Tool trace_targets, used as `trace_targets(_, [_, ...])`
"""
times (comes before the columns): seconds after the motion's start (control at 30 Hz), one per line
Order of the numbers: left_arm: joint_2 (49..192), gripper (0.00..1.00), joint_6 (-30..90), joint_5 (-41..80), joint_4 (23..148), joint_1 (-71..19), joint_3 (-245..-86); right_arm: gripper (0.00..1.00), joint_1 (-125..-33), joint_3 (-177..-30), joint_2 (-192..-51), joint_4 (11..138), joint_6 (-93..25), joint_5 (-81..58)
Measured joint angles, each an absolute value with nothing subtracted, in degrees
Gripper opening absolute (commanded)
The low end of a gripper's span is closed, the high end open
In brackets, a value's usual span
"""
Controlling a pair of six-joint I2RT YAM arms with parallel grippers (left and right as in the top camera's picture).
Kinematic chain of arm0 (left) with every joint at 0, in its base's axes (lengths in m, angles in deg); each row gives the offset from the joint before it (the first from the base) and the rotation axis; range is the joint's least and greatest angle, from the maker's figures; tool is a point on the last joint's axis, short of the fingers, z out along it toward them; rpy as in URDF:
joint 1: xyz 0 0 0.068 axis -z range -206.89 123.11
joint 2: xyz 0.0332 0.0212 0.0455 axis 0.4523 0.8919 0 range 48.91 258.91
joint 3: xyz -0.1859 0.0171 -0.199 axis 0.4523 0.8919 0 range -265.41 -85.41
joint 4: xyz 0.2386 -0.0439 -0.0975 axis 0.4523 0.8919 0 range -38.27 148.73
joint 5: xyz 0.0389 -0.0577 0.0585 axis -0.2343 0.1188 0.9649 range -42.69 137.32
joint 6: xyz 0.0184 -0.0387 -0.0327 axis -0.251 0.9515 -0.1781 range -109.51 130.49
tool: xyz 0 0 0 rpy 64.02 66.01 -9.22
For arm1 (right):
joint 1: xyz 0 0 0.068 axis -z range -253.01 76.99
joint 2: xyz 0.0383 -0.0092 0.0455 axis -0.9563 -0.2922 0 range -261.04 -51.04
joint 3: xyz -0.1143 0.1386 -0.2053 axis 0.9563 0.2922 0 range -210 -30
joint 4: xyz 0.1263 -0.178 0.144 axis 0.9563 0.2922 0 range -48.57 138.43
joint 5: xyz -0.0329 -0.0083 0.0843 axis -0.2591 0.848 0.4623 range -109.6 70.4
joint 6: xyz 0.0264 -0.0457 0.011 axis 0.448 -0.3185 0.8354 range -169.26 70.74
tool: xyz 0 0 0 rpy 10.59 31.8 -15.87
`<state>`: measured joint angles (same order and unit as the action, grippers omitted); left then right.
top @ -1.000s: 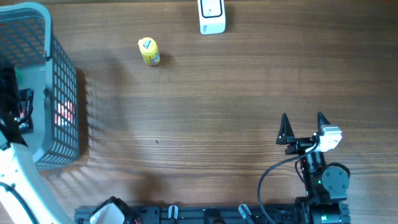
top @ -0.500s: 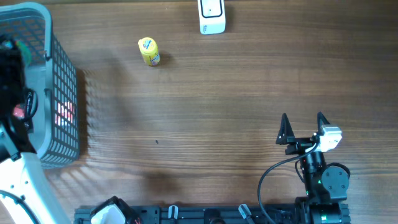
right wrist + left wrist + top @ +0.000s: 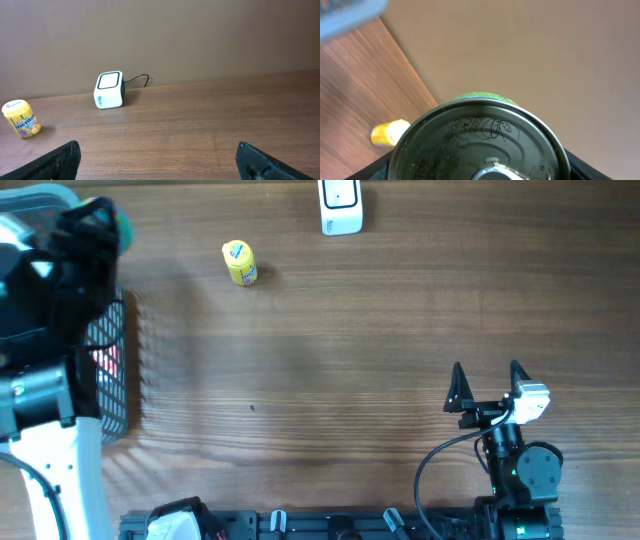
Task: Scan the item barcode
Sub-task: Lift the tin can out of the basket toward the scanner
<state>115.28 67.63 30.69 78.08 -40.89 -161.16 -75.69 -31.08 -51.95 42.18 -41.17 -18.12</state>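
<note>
The tabletop (image 3: 350, 380) is mid-brown with streaky wood grain. At the left edge of the overhead view, the basket (image 3: 116, 395) is grey-blue, its wall an open grid of squares with something red showing through. The bottle (image 3: 240, 263) at upper left is yellow with a printed label. The scanner (image 3: 340, 208) at top centre is white with a dark-outlined window. The can (image 3: 480, 145) has a silver lid with faint embossed lines and a green edge behind it. The right fingers (image 3: 60, 159) are black.

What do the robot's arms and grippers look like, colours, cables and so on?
The right arm is black, with a black cable looping out from its base and a white-and-silver block at the wrist. The right gripper has two black, pointed fingers. The left arm has a white lower link and a bulky black upper part.
</note>
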Motion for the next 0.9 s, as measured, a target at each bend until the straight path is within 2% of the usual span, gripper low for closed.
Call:
trace_targets(0.63, [128.31,0.74,67.83,34.85,86.19,-25.30,-161.35,1.00,-75.69,-31.08,-51.95,42.18,-41.17,-18.10])
trace_targets(0.9, [132.20,0.74,66.45,43.72,92.09,-19.29,-161.44,1.00,-75.69,-31.06,-51.95,42.18,-41.17,-18.10])
